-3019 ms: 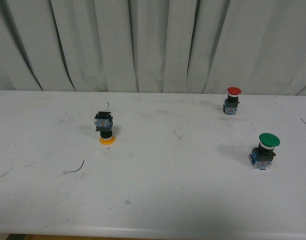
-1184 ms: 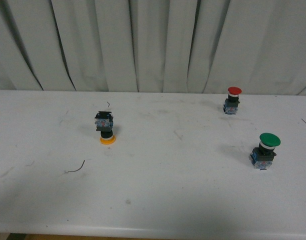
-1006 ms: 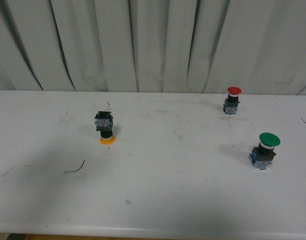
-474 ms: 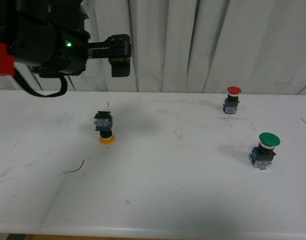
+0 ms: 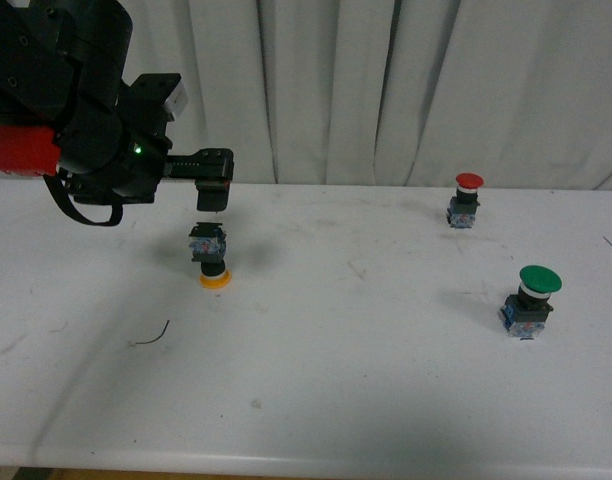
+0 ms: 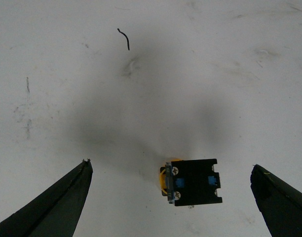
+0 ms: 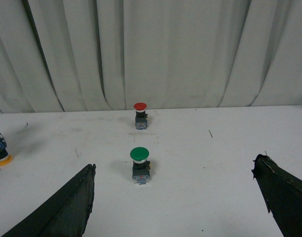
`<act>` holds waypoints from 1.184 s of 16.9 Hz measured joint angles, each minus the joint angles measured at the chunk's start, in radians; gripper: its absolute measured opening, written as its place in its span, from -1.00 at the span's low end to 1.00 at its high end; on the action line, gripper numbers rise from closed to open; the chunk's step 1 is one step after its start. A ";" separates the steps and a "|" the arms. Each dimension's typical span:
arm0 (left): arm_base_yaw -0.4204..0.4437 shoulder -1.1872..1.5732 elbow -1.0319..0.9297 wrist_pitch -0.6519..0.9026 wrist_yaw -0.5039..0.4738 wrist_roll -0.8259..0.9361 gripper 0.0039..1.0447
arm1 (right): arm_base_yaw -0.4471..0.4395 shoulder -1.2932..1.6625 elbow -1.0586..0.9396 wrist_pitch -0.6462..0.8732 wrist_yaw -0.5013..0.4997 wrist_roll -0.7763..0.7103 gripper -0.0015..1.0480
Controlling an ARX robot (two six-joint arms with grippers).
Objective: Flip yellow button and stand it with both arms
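Yellow button (image 5: 214, 262) stands cap-down on the table (image 5: 386, 380). Left gripper (image 5: 212, 192) hovers just above it, jaws wide. Right gripper (image 7: 171, 170) is wide too. This looks like the approach; next, lower and grip the body.

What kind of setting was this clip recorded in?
Probably a staged lab test bench: a scuffed white tabletop, a pleated pale curtain behind it, and three push-button switches set out apart, the yellow-capped button, red-capped button and green-capped button.

Light: was dim and flat, from above.
Shadows: a broad soft patch darkened the table (image 6: 116, 113).
Sharpness: was slightly soft, grainy.
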 joint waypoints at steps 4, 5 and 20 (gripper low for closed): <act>0.014 0.033 0.045 -0.027 0.040 -0.016 0.88 | 0.000 0.000 0.000 0.000 0.000 0.000 0.87; 0.015 0.041 0.049 -0.036 0.053 -0.029 0.88 | 0.000 0.000 0.000 0.000 0.000 0.000 0.87; -0.028 0.129 0.092 -0.078 -0.021 0.054 -0.23 | 0.000 0.000 0.000 0.000 0.000 0.000 0.87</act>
